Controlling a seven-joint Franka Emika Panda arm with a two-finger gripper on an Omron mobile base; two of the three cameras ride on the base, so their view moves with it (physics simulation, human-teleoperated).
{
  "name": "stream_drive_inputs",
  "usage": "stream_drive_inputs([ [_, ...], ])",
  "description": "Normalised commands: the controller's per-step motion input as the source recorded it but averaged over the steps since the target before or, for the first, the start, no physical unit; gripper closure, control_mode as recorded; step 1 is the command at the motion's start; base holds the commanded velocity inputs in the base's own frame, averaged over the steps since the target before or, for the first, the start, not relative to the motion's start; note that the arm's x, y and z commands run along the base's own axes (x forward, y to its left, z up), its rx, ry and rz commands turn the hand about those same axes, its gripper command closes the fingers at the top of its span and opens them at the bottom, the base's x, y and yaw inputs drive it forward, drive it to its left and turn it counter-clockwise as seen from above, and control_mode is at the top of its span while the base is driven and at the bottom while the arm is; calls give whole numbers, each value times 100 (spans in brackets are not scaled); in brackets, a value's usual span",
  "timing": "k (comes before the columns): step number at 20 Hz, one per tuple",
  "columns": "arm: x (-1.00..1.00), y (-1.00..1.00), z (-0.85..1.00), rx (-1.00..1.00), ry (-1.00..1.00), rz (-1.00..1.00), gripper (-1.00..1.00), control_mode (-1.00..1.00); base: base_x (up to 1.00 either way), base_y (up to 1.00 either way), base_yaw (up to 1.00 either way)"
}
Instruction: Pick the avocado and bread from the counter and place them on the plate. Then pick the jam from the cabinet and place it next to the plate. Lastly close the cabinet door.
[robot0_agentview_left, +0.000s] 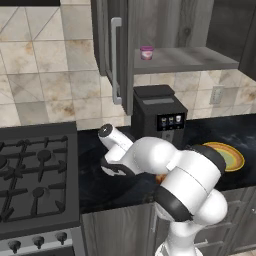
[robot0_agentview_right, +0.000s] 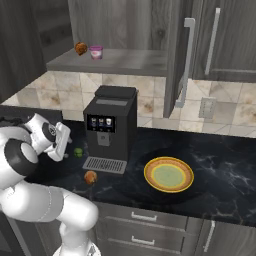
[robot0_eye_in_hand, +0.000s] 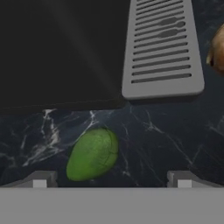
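From the left base view, the plate (robot0_agentview_left: 226, 156) lies empty at the right end of the counter (robot0_agentview_left: 100, 190) and the jam (robot0_agentview_left: 147, 52) stands on the cabinet shelf. From the right base view, the gripper (robot0_agentview_right: 63, 141) hangs beside the coffee machine (robot0_agentview_right: 107, 127), above the avocado (robot0_agentview_right: 78, 152), with the bread (robot0_agentview_right: 90, 177) nearer the front edge. In the hand view the jaws stand fully spread and empty, and the avocado (robot0_eye_in_hand: 92, 154) sits nearer one fingertip (robot0_eye_in_hand: 40, 180), so centre the hand over it, lower straight, then close.

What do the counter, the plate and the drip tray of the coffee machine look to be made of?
The counter: polished black stone, likely marble or granite, going by its glossy sheen and faint white veins. The plate: probably glazed ceramic, with a smooth pale green centre and an orange-brown rim. The drip tray: matte grey slotted grille, either metal or plastic.
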Motion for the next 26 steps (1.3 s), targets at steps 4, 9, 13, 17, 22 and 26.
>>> stream_drive_inputs([
  [4,8,0,-8,1,0,-4,-100,-100,0,0,0],
  [9,2,0,-12,1,-1,-4,-100,-100,0,0,0],
  [13,0,0,-13,1,-1,-5,-100,-100,0,0,0],
  [17,1,0,-11,2,-2,-6,-100,-100,0,0,0],
  [22,6,0,-12,1,-1,-5,-100,-100,0,0,0],
  [26,17,0,-9,0,-1,-5,-100,-100,0,0,0],
])
